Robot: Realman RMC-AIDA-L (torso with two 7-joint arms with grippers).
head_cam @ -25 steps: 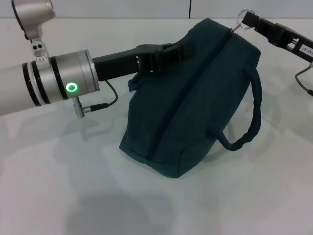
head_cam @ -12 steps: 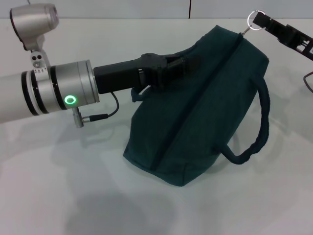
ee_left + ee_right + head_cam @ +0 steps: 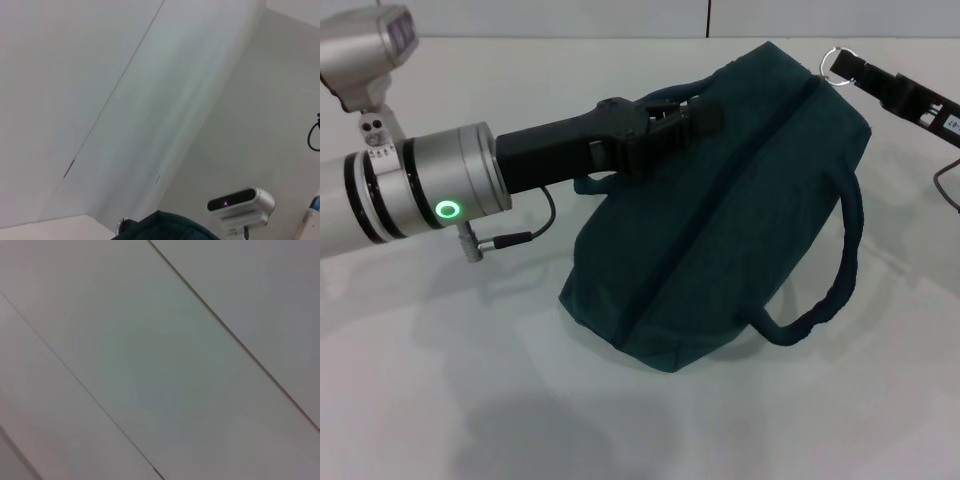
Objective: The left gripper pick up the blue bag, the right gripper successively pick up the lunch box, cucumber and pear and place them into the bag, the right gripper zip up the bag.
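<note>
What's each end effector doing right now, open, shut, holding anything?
Left end effector: shut on the dark teal-blue fabric bag, at its upper far edge.
Right end effector: shut on the bag's metal zipper ring.

The white table [image 3: 440,400] carries the blue bag [image 3: 720,230].

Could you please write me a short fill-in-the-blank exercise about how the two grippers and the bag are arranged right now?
1. The left gripper grips the bag on its ____ side.
2. The right gripper holds the zipper's metal ____.
3. The bag's zipper is fully ____.
4. One looped handle hangs on the side nearer the ____ arm.

Missing words: left; ring; closed; right
</note>
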